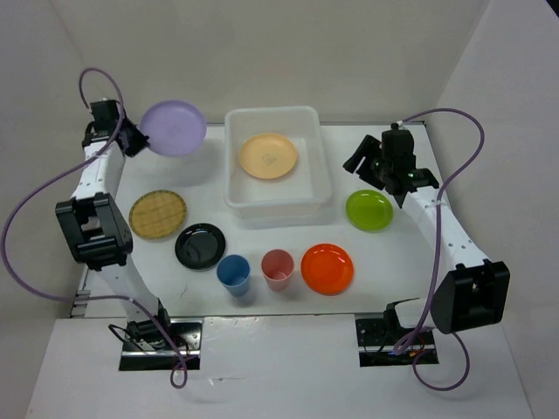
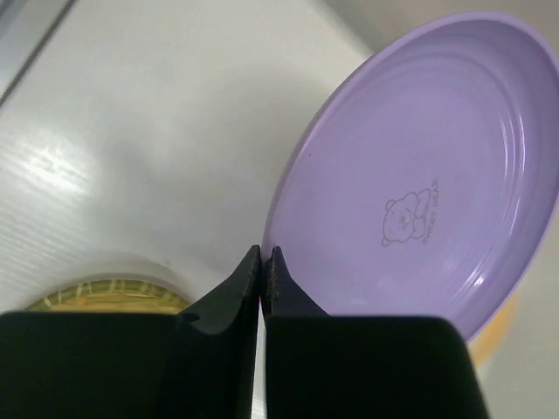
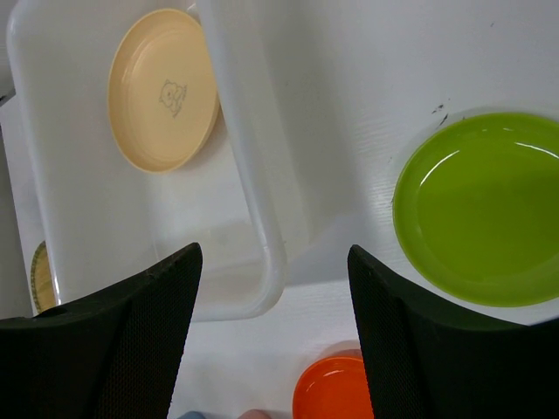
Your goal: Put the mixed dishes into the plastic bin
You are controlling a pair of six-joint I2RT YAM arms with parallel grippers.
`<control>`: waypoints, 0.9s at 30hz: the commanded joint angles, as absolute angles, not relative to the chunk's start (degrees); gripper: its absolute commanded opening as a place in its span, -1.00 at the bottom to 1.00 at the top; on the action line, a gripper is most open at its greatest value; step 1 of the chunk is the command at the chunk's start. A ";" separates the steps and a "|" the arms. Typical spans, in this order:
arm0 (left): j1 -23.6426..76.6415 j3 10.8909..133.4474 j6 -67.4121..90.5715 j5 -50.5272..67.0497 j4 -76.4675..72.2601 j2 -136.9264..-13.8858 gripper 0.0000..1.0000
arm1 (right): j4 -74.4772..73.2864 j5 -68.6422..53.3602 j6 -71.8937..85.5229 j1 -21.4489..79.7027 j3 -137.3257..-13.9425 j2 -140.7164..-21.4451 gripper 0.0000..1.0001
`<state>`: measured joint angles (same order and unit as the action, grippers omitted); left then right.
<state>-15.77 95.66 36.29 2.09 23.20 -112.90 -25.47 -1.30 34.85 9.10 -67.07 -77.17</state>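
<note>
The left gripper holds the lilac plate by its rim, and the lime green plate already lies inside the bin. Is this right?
Not quite: the plate inside the plastic bin is the peach plate. The lime green plate lies on the table right of it, as the top external view shows. The rest holds.

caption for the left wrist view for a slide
Left end effector shut on the rim of a round lilac plate, a tan woven-patterned round plate below.
</note>
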 commanded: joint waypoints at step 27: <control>15.56 133.67 35.60 1.59 37.96 -134.55 -1.00 | -23.91 -0.35 35.95 8.44 -63.11 -71.10 0.46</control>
